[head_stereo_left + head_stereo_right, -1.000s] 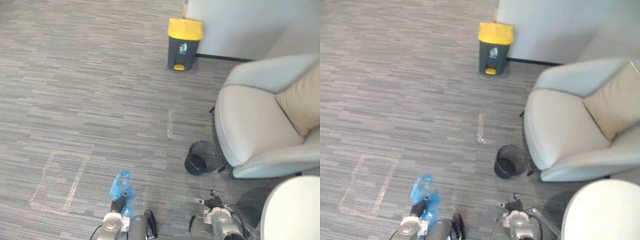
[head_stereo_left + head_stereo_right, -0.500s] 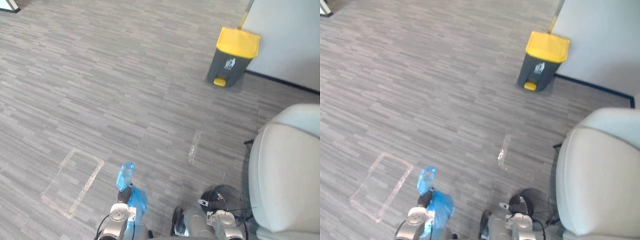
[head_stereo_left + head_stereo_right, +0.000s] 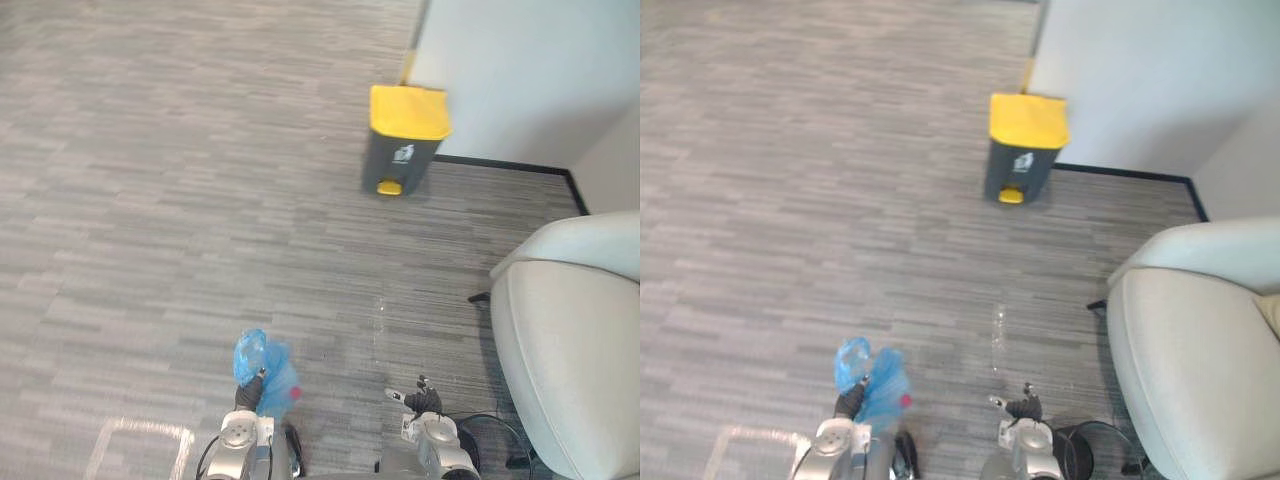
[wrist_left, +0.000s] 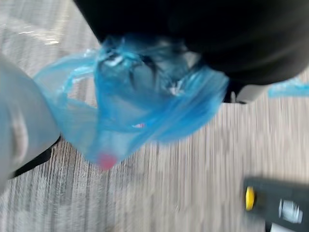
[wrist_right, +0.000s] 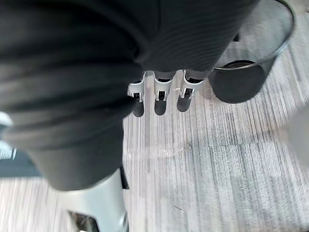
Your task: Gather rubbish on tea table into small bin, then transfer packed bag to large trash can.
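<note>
A blue plastic bag (image 3: 263, 366) with rubbish in it, a red bit showing through, hangs from my left hand (image 3: 246, 397), whose fingers are shut on its gathered top. In the left wrist view the bag (image 4: 145, 108) dangles over the carpet. The large trash can (image 3: 403, 141), dark grey with a yellow lid and yellow pedal, stands ahead by the white wall, and it shows too in the left wrist view (image 4: 277, 207). My right hand (image 3: 421, 402) hangs low with relaxed fingers (image 5: 159, 99) and holds nothing. The small black mesh bin (image 5: 247, 72) stands on the floor just beside it.
A pale grey armchair (image 3: 572, 340) takes up the right side, close to the small bin. The white wall (image 3: 520, 70) with a black skirting runs behind the trash can. Tape marks lie on the grey carpet: a strip (image 3: 378, 322) and a rectangle's corner (image 3: 140, 432).
The camera has swung, so the whole picture has shifted: the trash can now sits nearer the middle and the tape rectangle has slid to the lower left. The bag stays in my left hand.
</note>
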`<state>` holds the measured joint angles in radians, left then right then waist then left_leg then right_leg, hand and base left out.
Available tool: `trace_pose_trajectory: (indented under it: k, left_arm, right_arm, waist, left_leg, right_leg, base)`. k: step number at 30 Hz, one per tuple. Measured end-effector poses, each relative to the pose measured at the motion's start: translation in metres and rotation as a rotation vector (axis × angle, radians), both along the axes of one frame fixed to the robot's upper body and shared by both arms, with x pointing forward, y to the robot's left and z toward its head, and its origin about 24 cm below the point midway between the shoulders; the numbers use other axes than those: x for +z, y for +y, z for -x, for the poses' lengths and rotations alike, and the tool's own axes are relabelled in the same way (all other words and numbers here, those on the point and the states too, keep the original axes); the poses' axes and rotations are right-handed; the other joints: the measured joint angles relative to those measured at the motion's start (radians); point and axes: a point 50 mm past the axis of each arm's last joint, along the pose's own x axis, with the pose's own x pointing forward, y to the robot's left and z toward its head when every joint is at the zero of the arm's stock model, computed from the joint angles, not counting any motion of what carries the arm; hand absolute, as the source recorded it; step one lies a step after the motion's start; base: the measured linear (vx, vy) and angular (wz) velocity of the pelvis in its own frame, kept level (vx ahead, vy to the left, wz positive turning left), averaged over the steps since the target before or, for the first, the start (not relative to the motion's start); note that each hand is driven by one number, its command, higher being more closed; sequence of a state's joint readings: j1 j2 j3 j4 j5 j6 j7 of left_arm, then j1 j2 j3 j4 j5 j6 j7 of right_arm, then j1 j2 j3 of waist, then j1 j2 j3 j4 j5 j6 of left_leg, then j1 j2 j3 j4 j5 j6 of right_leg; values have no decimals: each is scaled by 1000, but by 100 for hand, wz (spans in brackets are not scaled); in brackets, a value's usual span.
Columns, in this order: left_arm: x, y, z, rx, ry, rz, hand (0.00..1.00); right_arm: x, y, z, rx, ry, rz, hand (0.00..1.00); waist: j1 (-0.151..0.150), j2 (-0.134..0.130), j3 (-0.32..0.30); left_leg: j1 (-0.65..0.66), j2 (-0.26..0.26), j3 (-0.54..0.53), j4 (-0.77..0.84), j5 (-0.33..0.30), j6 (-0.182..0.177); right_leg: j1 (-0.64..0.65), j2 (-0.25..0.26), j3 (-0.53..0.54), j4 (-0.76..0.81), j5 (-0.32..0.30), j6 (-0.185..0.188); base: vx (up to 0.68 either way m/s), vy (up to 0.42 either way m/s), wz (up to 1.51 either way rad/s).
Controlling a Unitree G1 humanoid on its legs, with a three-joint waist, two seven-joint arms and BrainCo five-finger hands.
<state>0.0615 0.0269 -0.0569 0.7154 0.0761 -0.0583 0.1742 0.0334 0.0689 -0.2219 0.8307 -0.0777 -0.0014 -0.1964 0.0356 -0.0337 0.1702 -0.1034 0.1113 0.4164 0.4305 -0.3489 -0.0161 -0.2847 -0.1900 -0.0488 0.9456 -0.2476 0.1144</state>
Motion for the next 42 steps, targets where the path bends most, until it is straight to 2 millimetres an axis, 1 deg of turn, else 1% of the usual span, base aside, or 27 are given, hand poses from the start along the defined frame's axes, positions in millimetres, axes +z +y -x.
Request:
trace_pose_trajectory:
  k: [2,4,6,7,8,10,11,12,14,15,18,20,22,23,24,25,26,28,29,31,32,35,38,39,40,41,42]
  left_arm:
    - [0,0,-1,-1,-2,0,100]
    - [1,-1,-5,-5,-3,0,100]
    - [0,1,-9,-14,5,-11,100]
    - [-2,4,-9,-17,19,-20,100]
    - [-4,2,-8,-19,36,-16,100]
    - [-5,-1,-8,-17,39,-8,100]
    - [-6,-3,-6,-11,45,-2,100]
    - [-7,2,-1,0,50,-5,100]
    - [-9,-3,4,43,57,30,100]
    - [-9,-4,4,41,55,31,100]
    - [-7,-3,7,55,45,36,100]
    - [-7,-3,9,61,41,41,100]
    - [-5,-2,7,75,34,45,100]
    - [-5,-3,6,82,30,49,100]
    - [-5,-6,6,81,29,58,100]
    - [-8,-7,9,80,42,59,100]
    - [-8,-5,9,79,44,53,100]
    - [-7,-3,6,76,38,48,100]
    - [-8,-3,9,74,45,46,100]
    - [-9,-2,13,58,57,34,100]
    - [-10,-2,13,41,61,24,100]
    - [-10,-1,13,31,63,18,100]
    - [-9,-1,9,33,62,16,100]
    - [-10,0,9,36,68,15,100]
    - [-11,2,9,34,75,11,100]
    - [-12,4,10,35,84,5,100]
    - [-14,1,10,33,96,11,100]
  right_arm:
    - [2,-2,-1,-4,-10,6,0]
    - [3,-5,-4,-3,-22,15,0]
    - [1,-6,-3,5,-3,19,0]
    - [-1,-10,-2,8,12,25,0]
    - [0,-16,-7,14,13,42,0]
    - [0,-25,-5,-13,27,52,0]
    - [-1,-28,-1,-31,33,49,0]
    - [-2,-25,3,-24,36,49,0]
    - [-2,-22,2,13,33,55,0]
    - [-2,-15,-1,26,32,40,0]
    - [-2,4,-4,55,25,-1,0]
    - [-3,11,-4,53,25,-17,0]
    - [-3,7,-3,36,27,-12,0]
    - [-3,5,-2,28,29,-7,0]
    - [-4,1,2,22,34,2,0]
    - [-6,-1,6,16,58,3,0]
    - [-7,2,9,11,63,-8,0]
    - [-9,0,14,2,74,-8,0]
    - [-8,0,12,0,68,-6,0]
    - [-8,0,12,6,66,-7,0]
    - [-8,0,14,2,69,-10,0]
    - [-4,-2,8,10,39,5,0]
    - [-2,-3,4,14,23,12,0]
    - [-2,-3,4,24,27,20,0]
    - [-3,-2,4,27,29,21,0]
    - [-2,-5,4,27,29,26,0]
    - [-1,-11,-1,37,27,46,0]
  waist:
    - [-18,1,0]
    - [-37,-1,0]
    - [-53,-4,-1]
    - [-57,-4,-1]
    - [-46,38,-6]
    - [-56,42,0]
    - [-65,48,2]
    - [-67,42,-9]
    - [-41,93,-22]
    - [-34,94,-19]
    - [-24,37,0]
    - [-18,27,-2]
    - [-3,26,0]
    - [-1,27,-1]
    - [0,46,-12]
    - [7,36,-19]
    - [0,20,-30]
    - [11,-2,-43]
    - [15,0,-42]
    - [13,1,-37]
    - [9,1,-35]
    - [-16,2,-30]
    - [-33,-4,-27]
    - [-35,-4,-26]
    - [-38,-5,-27]
    - [-44,-3,-25]
    - [-35,38,-22]
  left_leg:
    - [59,-1,13,-48,-8,-10]
    - [122,1,14,-92,-6,-23]
    - [195,-7,-1,-160,-6,-46]
    - [232,-16,-32,-187,-5,-66]
    - [245,12,-75,-204,20,-77]
    - [281,-1,-154,-200,111,-80]
    - [292,3,-178,-143,132,-84]
    - [238,28,-199,60,141,-96]
    - [79,145,-236,462,189,-98]
    - [11,177,-236,592,179,-94]
    - [-120,176,-204,633,122,-62]
    - [-185,170,-183,508,89,-37]
    - [-228,135,-180,298,89,-31]
    - [-226,113,-181,190,112,-34]
    - [-210,93,-191,24,212,-42]
    - [-207,71,-204,8,258,-38]
    - [-193,39,-205,-7,233,-32]
    - [-167,0,-158,-6,169,-18]
    - [-131,-9,-123,-9,135,-7]
    - [-66,-29,-96,-18,91,5]
    - [-29,-42,-95,-30,72,10]
    - [82,-52,-99,-78,36,12]
    - [164,-44,-102,-126,24,-3]
    - [199,-40,-103,-155,24,-5]
    - [226,-41,-109,-177,21,-16]
    - [251,-39,-131,-188,11,-34]
    - [263,-9,-156,-200,22,-44]
  right_leg:
    - [-85,4,-107,-42,-29,-46]
    - [-141,36,-171,-184,-31,-65]
    - [-162,85,-198,-476,82,-87]
    - [-140,104,-190,-529,219,-205]
    - [-121,126,-209,-523,208,-216]
    - [-129,87,-214,-380,128,-231]
    - [-136,85,-240,-310,85,-198]
    - [-37,94,-264,-447,59,-210]
    - [53,179,-257,-508,25,-249]
    - [97,199,-242,-532,15,-256]
    - [231,205,-177,-622,6,-247]
    - [288,204,-130,-669,8,-240]
    - [346,182,-85,-708,3,-200]
    - [362,173,-73,-715,-8,-175]
    - [376,176,-53,-719,-27,-142]
    - [381,163,-19,-707,-58,-110]
    - [379,134,-4,-697,-59,-107]
    - [347,79,33,-602,-75,-79]
    - [296,59,62,-472,-66,-60]
    - [186,26,80,-206,16,23]
    - [117,11,77,-58,40,36]
    - [-2,-1,-32,59,-11,-30]
    - [-84,25,-142,-116,-51,-67]
    - [-104,53,-161,-259,-28,-86]
    - [-103,78,-163,-412,44,-94]
    - [-82,105,-165,-479,141,-178]
    - [-51,133,-188,-497,151,-191]
  base:
    - [413,-15,-20]
    - [449,-75,12]
    - [519,-139,40]
    - [609,-122,21]
    - [606,-118,21]
    - [594,-182,31]
    - [415,-237,55]
    - [344,-262,30]
    - [390,-154,-38]
    - [456,-14,-66]
    - [459,1,-60]
    - [407,114,-77]
    - [390,220,-73]
    - [385,265,-54]
    - [336,294,-43]
    - [405,337,-27]
    - [332,287,-14]
    - [353,272,-31]
    - [330,260,-63]
    - [322,205,-42]
    - [337,152,-4]
    - [383,38,8]
    - [477,-73,19]
    - [498,-121,25]
    - [546,-140,34]
    - [566,-113,16]
    - [631,-128,3]
